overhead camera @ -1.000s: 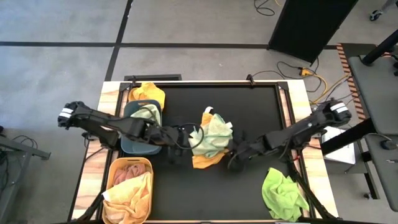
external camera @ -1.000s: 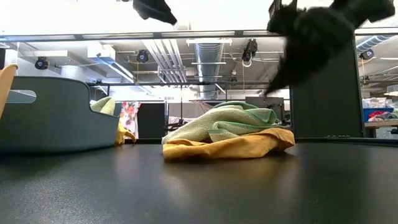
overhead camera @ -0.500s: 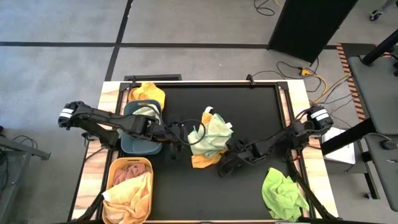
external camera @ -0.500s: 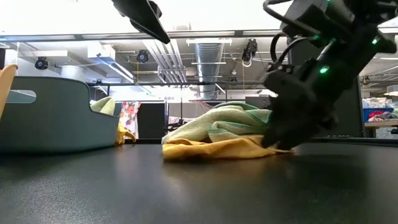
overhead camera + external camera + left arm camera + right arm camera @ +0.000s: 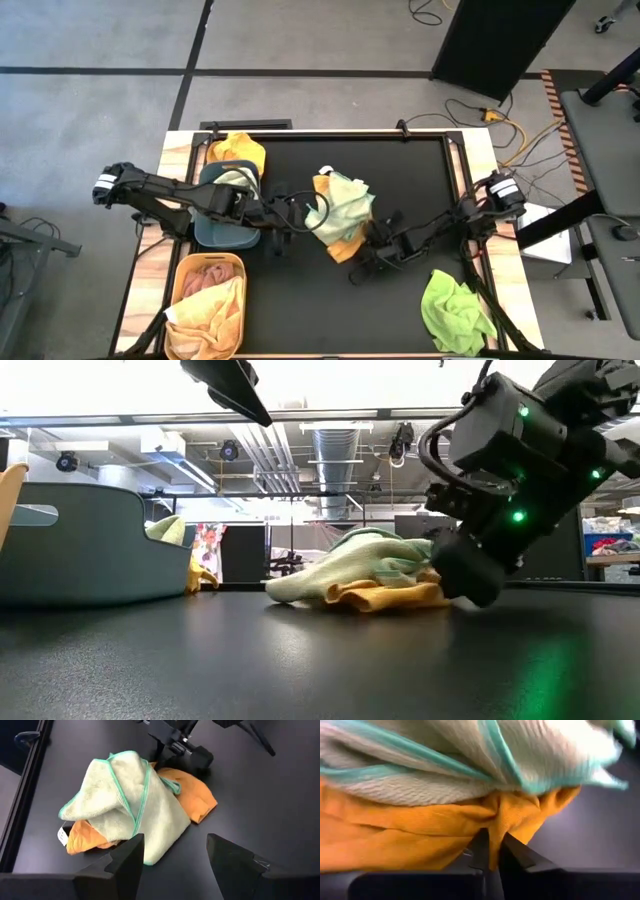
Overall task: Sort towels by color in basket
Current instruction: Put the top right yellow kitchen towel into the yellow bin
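With its fingers pinched together on a fold of the mustard orange towel (image 5: 420, 832), the right gripper (image 5: 372, 252) is sitting low on the desk (image 5: 400, 170), near the middle and a little toward the right edge. In the right wrist view the orange cloth is bunching straight into the closed fingertips (image 5: 481, 851), so the grip looks taken. The pale mint green towel (image 5: 345, 205) is lying draped on top of that orange one, touching it, and both are forming one heap just beside this gripper, on its left.

Judging by this, the step in hand is separating the orange towel from the mint one. The next move is calling for a pull or lift that frees the orange cloth without dragging the mint one along.

Across the heap, the left gripper (image 5: 172, 855) is hanging above the desk with its fingers apart, holding nothing, aimed at the same pile. Farther out, the dark basket (image 5: 222, 225) and the orange basket (image 5: 207, 305) are standing at the left edge, and a bright lime green towel (image 5: 455, 312) is lying at the near right corner.
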You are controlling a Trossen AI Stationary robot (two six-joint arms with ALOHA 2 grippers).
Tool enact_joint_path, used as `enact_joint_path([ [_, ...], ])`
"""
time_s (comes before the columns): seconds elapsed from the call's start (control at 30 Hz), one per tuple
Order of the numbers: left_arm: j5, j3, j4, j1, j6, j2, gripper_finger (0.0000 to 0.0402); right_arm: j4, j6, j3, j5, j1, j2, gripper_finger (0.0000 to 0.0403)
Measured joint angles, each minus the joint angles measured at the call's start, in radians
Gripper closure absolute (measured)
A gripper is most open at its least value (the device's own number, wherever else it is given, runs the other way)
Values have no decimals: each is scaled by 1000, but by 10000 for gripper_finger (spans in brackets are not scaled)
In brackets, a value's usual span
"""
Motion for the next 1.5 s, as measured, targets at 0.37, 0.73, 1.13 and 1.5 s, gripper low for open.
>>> enact_joint_path([
  [0.37,122,0,76,-3,-21,-45,202,-60,-384,179,12,56,-392,394],
  [0.73,179,0,320,-13,76,-35,199,-61,-658,212,-216,91,-577,394],
  [1.13,179,0,564,-15,120,250,173,-93,-636,198,-460,172,-438,394],
  [1.5,231,0,775,-21,84,466,174,-198,-243,183,-513,234,-183,321],
])
